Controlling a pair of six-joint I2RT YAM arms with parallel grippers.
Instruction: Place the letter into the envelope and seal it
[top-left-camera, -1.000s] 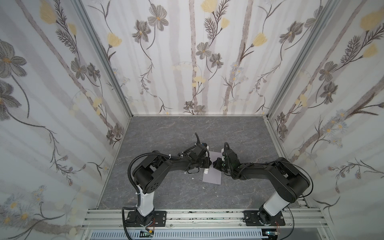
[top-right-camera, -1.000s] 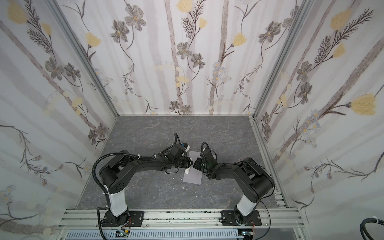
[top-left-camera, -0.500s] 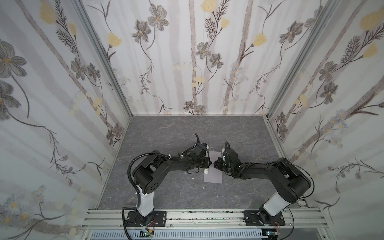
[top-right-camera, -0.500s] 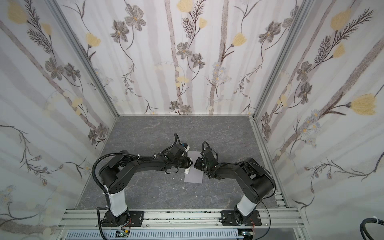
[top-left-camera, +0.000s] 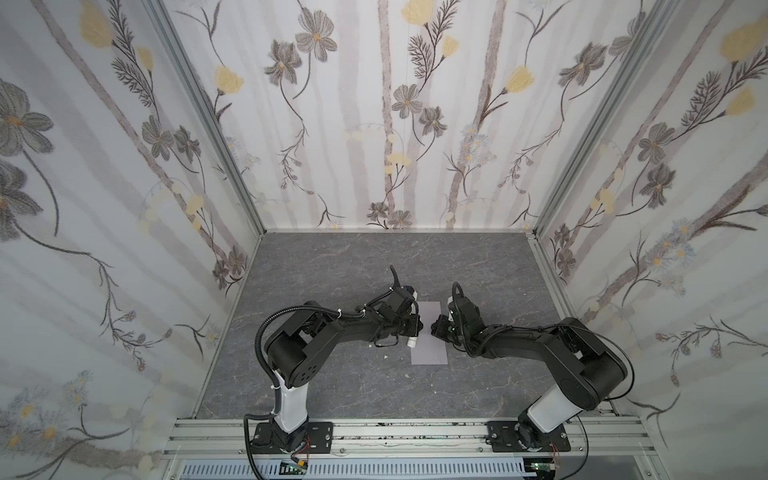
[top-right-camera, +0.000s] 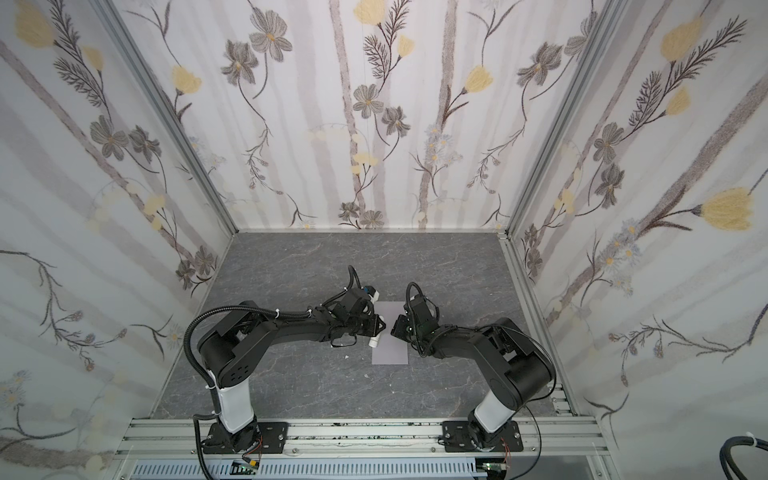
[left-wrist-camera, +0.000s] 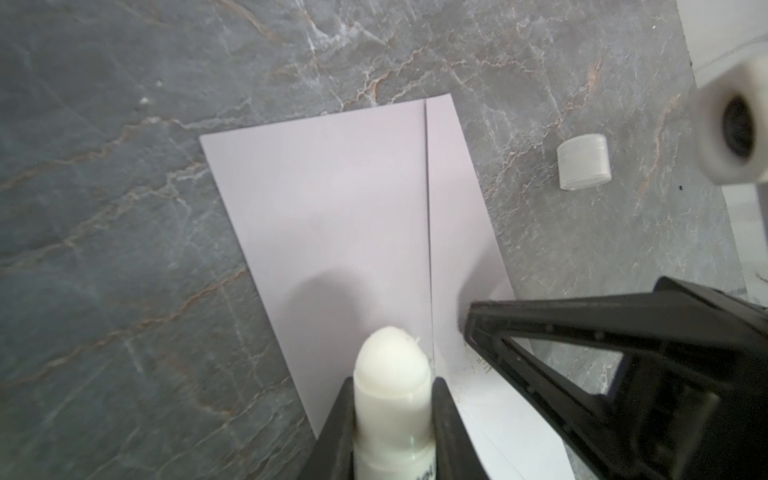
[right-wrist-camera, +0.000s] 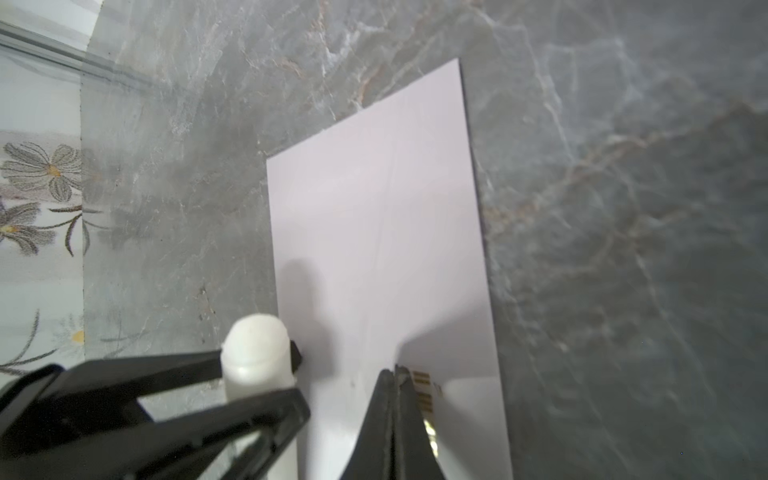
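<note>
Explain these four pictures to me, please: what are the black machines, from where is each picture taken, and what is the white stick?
They are two robot arms, the left arm and the right arm, fixed at the front of a grey table. Two pictures look down from above, in nearly the same view. The other two come from a camera on each wrist. Each arm ends in a pincer. A pale lavender envelope lies flat between them. The left pincer grips an uncapped white glue stick, its tip over the envelope. The cap sits on the table nearby. The right pincer is shut, with its tip down at the envelope. No letter shows.
</note>
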